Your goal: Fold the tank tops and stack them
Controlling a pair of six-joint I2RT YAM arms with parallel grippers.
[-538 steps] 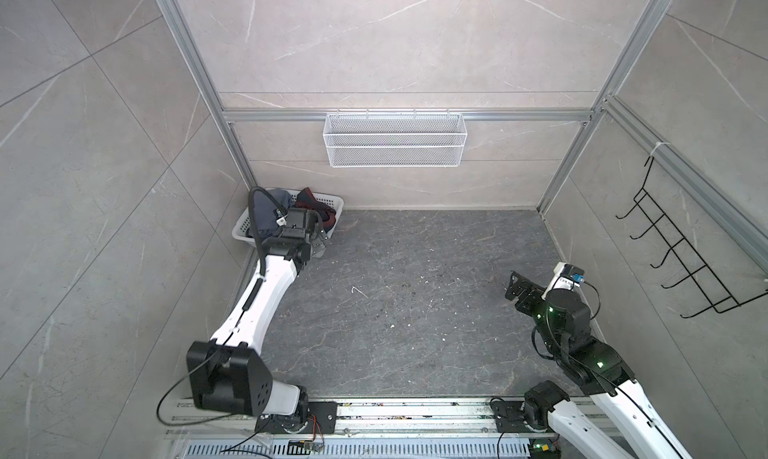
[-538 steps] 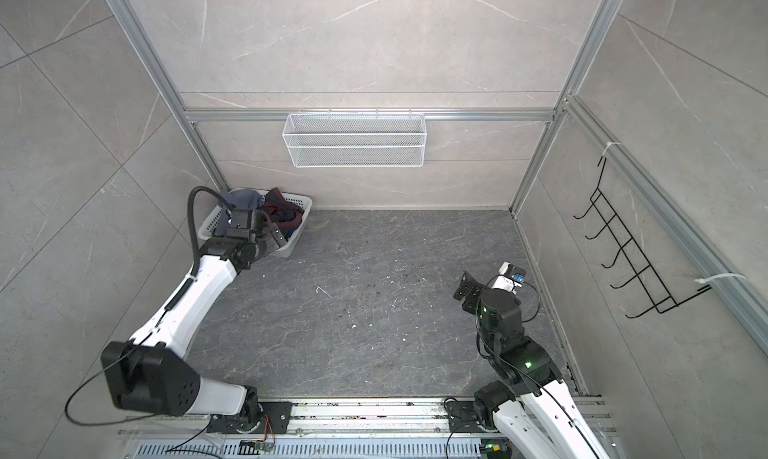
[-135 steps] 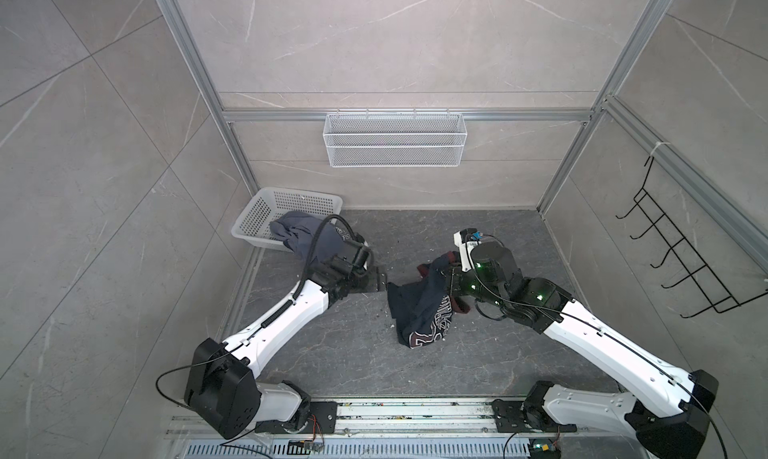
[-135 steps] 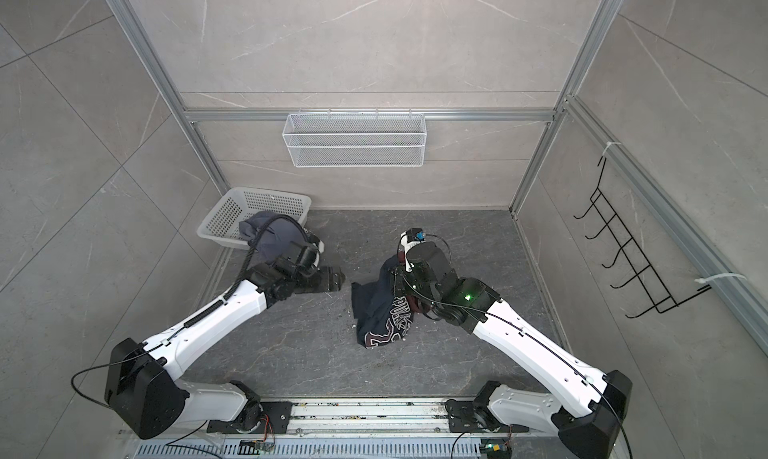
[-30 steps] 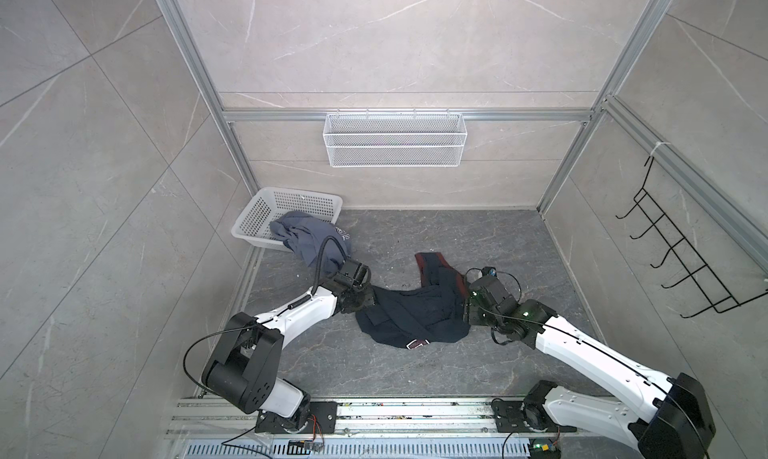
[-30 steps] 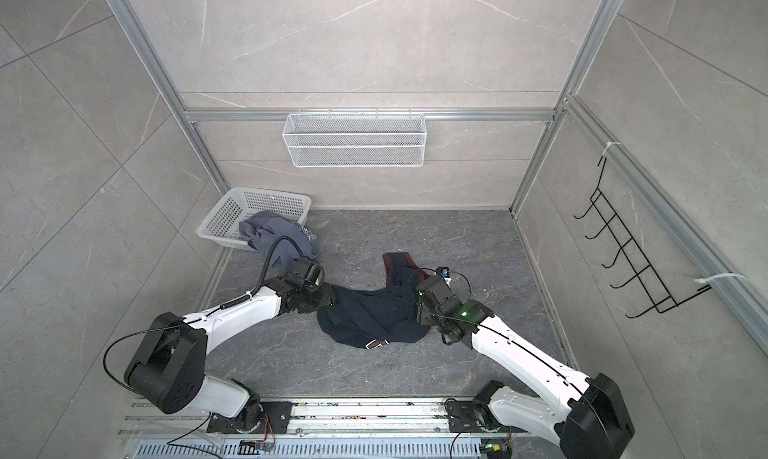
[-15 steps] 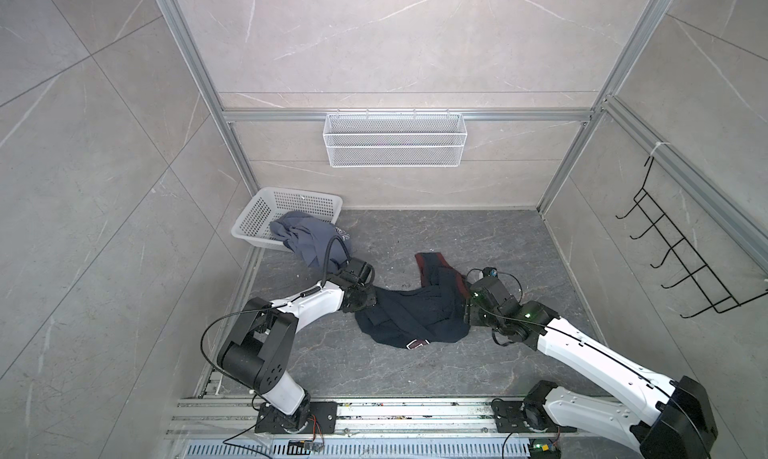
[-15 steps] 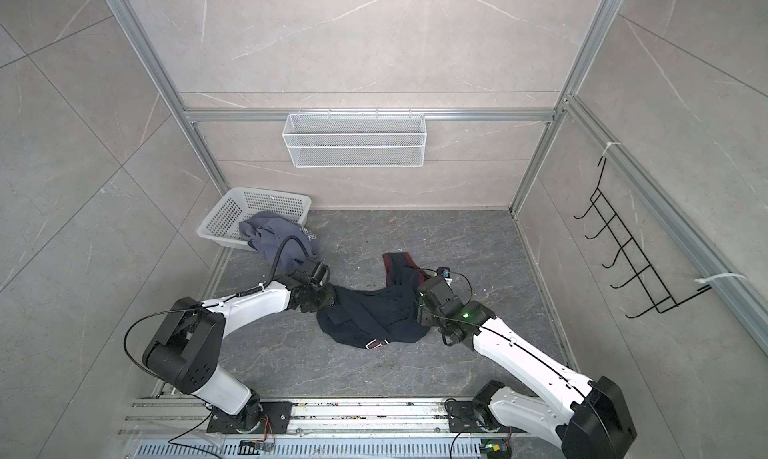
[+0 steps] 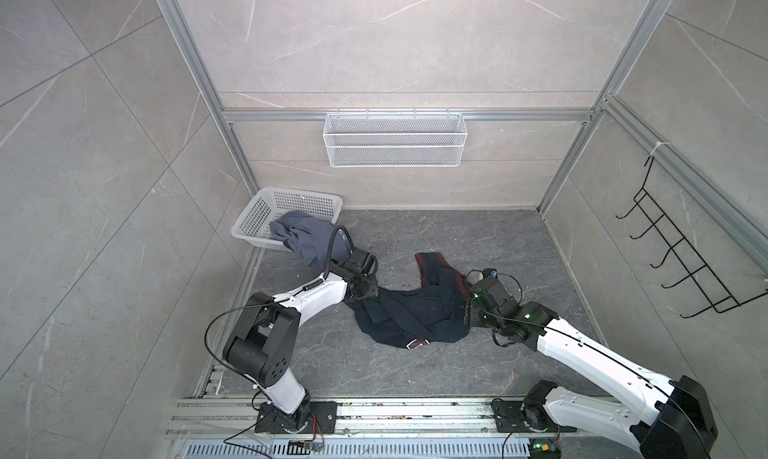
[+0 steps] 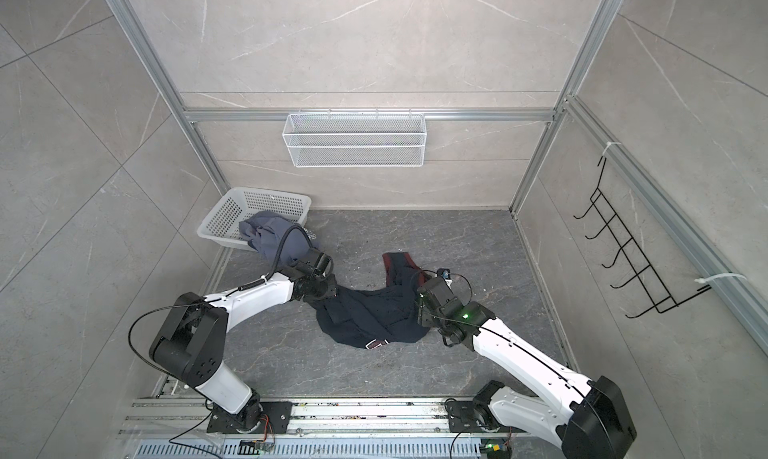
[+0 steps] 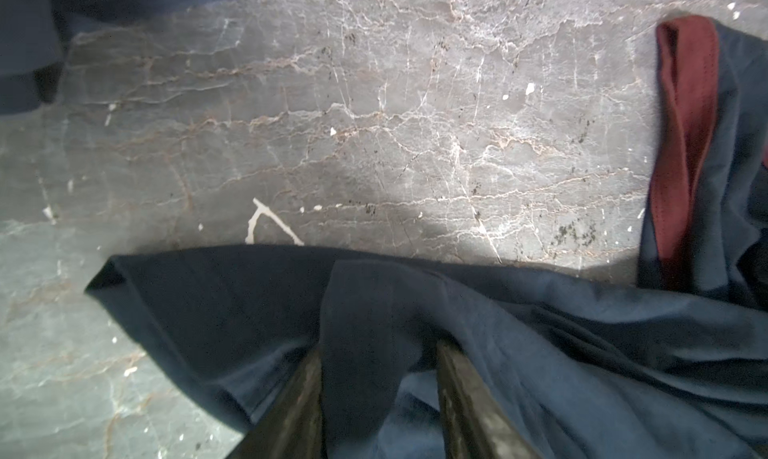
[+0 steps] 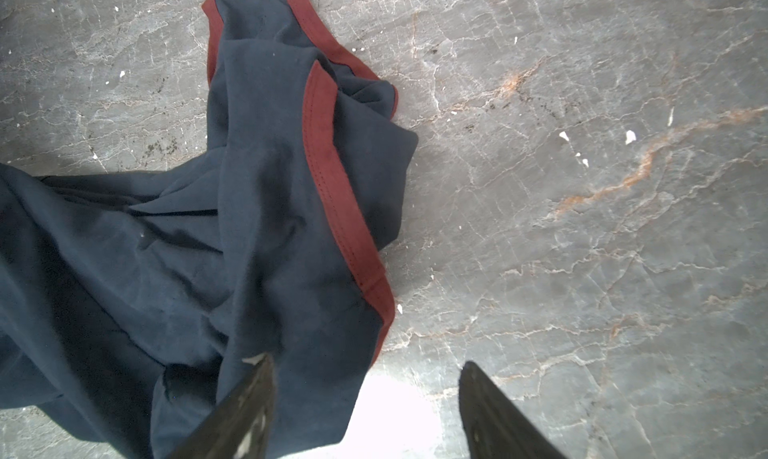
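Only unreadable print on slate tank top

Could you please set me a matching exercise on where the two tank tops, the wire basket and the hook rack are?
Things: 1 navy tank top; 2 blue-grey tank top; 3 wire basket; 4 black hook rack.
Places: A hung on the back wall; B hung on the right side wall; C crumpled on the dark tabletop; D spilling over the white plastic basket's rim.
Pairs: 1-C, 2-D, 3-A, 4-B.
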